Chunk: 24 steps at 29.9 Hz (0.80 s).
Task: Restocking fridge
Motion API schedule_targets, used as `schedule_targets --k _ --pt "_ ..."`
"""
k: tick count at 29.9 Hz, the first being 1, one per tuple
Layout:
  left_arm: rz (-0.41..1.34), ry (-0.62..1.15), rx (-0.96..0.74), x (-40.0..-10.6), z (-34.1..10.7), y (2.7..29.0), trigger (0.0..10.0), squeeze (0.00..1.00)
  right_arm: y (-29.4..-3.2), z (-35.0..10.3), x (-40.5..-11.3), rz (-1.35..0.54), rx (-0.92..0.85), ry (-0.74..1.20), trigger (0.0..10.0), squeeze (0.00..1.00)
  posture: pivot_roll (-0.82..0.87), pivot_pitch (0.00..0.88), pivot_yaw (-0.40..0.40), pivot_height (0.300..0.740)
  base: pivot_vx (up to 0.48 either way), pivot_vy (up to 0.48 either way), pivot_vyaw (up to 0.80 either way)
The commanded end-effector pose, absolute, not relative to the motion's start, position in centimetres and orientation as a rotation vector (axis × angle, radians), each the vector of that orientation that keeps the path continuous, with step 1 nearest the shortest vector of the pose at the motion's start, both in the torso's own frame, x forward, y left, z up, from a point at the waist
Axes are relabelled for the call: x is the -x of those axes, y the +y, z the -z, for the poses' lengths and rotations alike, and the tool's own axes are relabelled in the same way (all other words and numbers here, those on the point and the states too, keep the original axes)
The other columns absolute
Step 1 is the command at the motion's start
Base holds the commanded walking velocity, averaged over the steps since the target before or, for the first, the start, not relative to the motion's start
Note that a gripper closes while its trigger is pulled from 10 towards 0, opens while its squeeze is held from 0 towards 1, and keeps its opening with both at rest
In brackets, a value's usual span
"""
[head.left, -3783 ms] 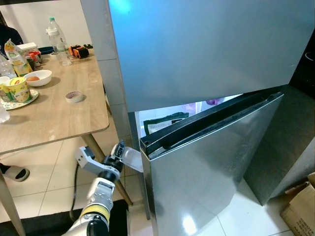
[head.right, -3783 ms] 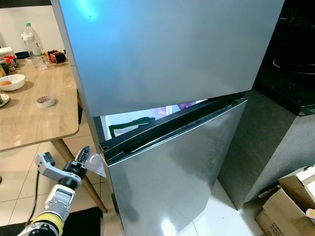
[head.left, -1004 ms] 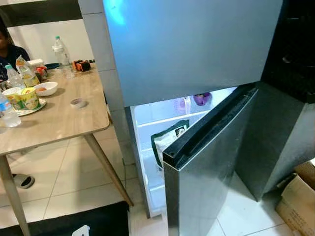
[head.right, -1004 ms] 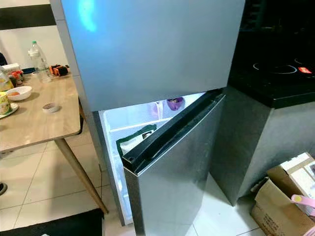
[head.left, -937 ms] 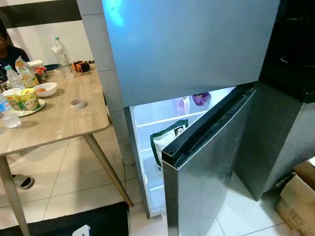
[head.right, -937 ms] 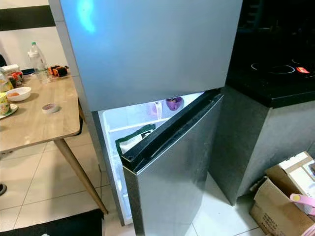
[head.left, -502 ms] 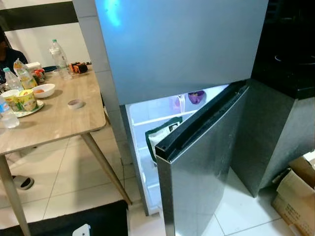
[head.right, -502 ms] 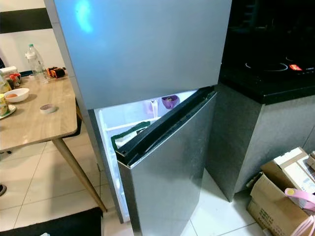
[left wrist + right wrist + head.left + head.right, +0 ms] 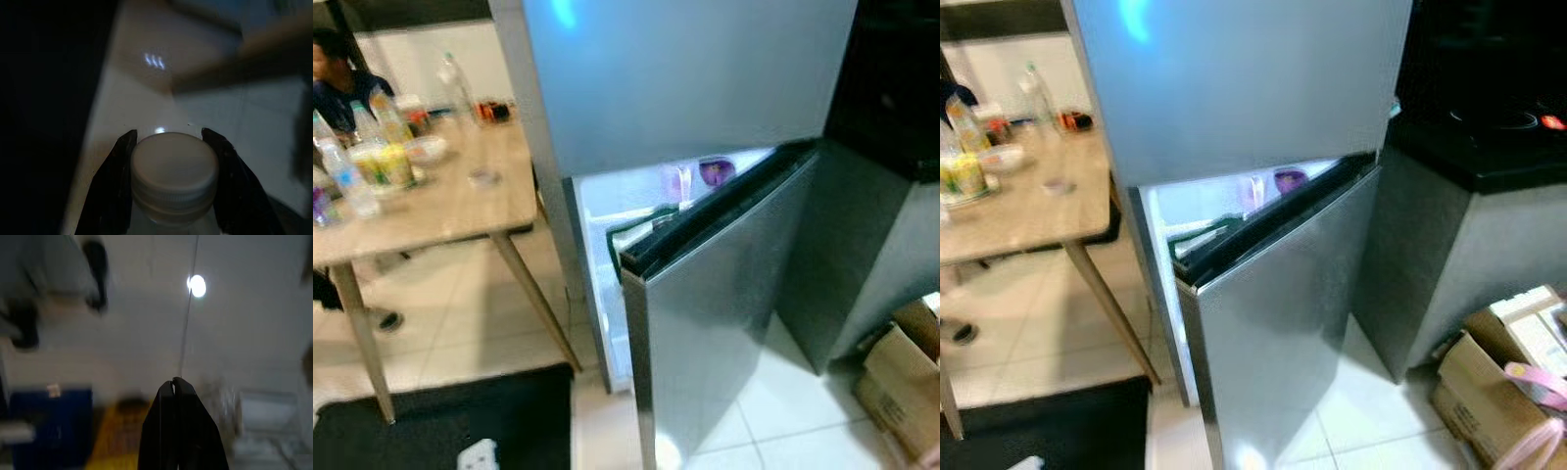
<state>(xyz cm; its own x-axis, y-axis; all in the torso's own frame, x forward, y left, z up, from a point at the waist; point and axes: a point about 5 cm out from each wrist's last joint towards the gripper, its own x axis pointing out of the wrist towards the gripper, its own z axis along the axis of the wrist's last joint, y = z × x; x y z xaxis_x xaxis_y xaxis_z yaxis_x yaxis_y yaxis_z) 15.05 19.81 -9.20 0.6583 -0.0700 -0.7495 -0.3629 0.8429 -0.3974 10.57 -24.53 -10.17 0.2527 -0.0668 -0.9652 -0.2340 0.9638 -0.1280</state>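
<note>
The left gripper (image 9: 168,183) is clamped on a white-capped bottle (image 9: 173,171), cap pointing up between its 2 fingers. The fridge (image 9: 685,88) stands ahead, its lower door (image 9: 1283,313) ajar and lit shelves (image 9: 646,196) showing. The right gripper (image 9: 176,396) is pressed together, empty. The head views add a table (image 9: 440,211) to the left.

The fridge (image 9: 685,88) stands ahead, its lower door (image 9: 724,323) ajar. Left of the fridge is a table (image 9: 440,211) bearing bottles (image 9: 342,176), with a person (image 9: 342,83) behind it. Right of the fridge, boxes (image 9: 1498,382) sit on the floor (image 9: 460,313).
</note>
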Motion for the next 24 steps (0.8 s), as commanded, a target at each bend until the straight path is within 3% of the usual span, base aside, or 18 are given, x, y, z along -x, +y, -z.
schedule_targets --k 1,10,18,24 --pt "-0.189 0.932 0.583 -13.0 10.1 19.5 10.0 0.00 -24.1 10.1 -11.1 -0.127 0.262 1.298 10.0 0.00 -0.09 0.017 0.011 0.740 0.000 0.000 0.00" --pt "-0.203 0.890 0.603 -13.1 9.9 20.0 10.0 0.00 -24.1 10.1 -11.1 -0.127 0.259 1.298 10.0 0.00 -0.09 0.017 0.011 0.740 0.000 0.000 0.00" --pt "-0.176 0.884 0.555 -13.6 9.6 20.3 10.0 0.00 -24.1 10.1 -11.1 -0.132 0.256 1.296 10.0 0.00 -0.09 0.014 0.009 0.740 0.000 -0.428 0.00" --pt "-0.198 0.852 0.587 -14.1 9.4 20.4 10.0 0.00 -24.0 10.1 -11.3 -0.135 0.257 1.293 10.0 0.00 -0.09 0.013 0.010 0.740 0.000 0.000 0.00"
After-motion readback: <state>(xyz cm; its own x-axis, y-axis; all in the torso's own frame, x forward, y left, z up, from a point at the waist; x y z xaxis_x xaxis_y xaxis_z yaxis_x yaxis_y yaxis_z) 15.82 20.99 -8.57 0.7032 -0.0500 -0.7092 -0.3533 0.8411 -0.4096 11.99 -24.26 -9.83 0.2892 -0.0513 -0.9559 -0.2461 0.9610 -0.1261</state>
